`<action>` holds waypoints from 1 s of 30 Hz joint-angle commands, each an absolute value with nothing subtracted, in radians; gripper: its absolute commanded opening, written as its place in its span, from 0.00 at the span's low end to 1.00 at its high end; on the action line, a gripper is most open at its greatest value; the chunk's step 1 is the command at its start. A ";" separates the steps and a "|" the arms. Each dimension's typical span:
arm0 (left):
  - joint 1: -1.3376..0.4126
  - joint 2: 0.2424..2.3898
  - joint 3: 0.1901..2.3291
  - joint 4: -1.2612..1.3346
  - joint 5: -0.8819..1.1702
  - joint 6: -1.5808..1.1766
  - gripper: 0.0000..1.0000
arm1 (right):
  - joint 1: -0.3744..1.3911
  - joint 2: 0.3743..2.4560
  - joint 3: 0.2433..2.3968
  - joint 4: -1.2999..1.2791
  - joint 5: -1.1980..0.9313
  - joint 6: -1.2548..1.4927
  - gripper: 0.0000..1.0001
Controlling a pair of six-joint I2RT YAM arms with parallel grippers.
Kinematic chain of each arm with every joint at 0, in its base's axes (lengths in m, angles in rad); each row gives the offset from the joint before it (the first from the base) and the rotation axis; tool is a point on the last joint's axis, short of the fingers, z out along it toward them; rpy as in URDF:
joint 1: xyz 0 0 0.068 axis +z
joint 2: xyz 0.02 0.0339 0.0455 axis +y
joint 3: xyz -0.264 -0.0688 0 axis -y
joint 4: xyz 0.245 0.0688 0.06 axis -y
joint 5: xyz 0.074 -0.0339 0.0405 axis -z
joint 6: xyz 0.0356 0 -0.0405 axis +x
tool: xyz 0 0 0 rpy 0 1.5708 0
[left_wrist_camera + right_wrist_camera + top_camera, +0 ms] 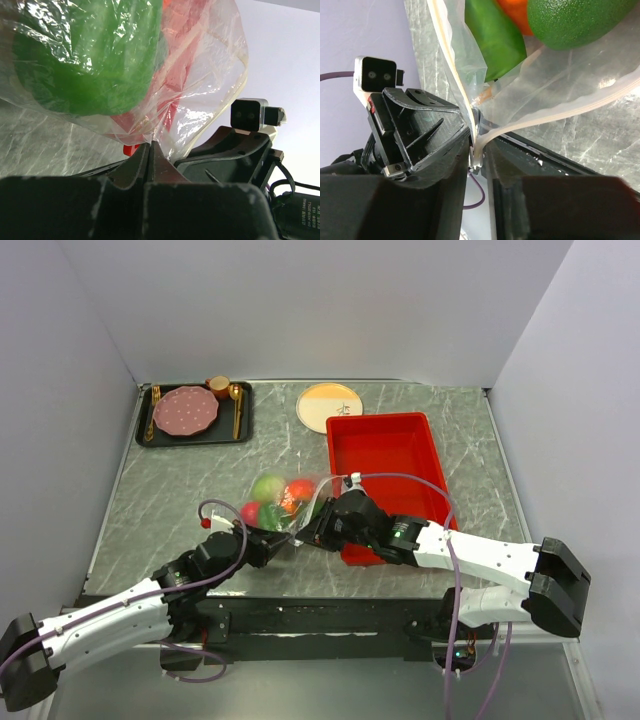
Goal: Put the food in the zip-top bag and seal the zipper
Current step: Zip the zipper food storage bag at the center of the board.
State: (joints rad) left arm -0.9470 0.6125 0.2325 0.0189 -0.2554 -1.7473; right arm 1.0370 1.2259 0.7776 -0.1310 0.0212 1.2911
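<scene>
Left gripper (150,148) pinched shut and right gripper (476,146) part open on zip-top bag (312,486) mouth. Risk: zipper (570,117) slips out, leaving gap; food (270,488) spills.

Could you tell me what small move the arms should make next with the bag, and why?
Probably slide the right gripper along the zipper, pressing it shut, while the left gripper anchors the edge. The food sits inside the zip-top bag, and the strips gape apart beyond the right gripper.
</scene>
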 commanded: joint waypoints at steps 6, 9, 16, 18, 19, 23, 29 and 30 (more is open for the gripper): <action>-0.951 0.607 0.221 0.083 -0.238 -1.749 0.01 | 1.035 1.206 0.765 -0.081 0.015 1.302 0.29; -0.951 0.606 0.221 0.081 -0.239 -1.749 0.01 | 1.035 1.206 0.764 -0.075 0.005 1.304 0.36; -0.951 0.604 0.221 0.080 -0.239 -1.749 0.01 | 1.038 1.187 0.742 -0.071 0.008 1.313 0.31; -0.951 0.604 0.218 0.081 -0.241 -1.752 0.01 | 1.039 1.183 0.742 -0.072 0.008 1.313 0.26; -0.951 0.604 0.218 0.084 -0.239 -1.752 0.01 | 1.039 1.180 0.741 -0.071 0.008 1.313 0.25; -0.953 0.603 0.221 0.080 -0.241 -1.749 0.01 | 1.038 1.177 0.741 -0.072 0.014 1.307 0.12; -0.951 0.610 0.227 0.078 -0.232 -1.743 0.01 | 1.038 1.187 0.745 -0.072 0.023 1.302 0.03; -0.953 0.611 0.229 0.080 -0.230 -1.743 0.01 | 1.037 1.189 0.747 -0.074 0.023 1.301 0.03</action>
State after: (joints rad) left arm -0.9470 0.6117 0.2226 0.0402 -0.2474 -1.7477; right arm 1.0370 1.2087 0.7452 -0.0975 0.0013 1.3075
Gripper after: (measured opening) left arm 0.014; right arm 0.179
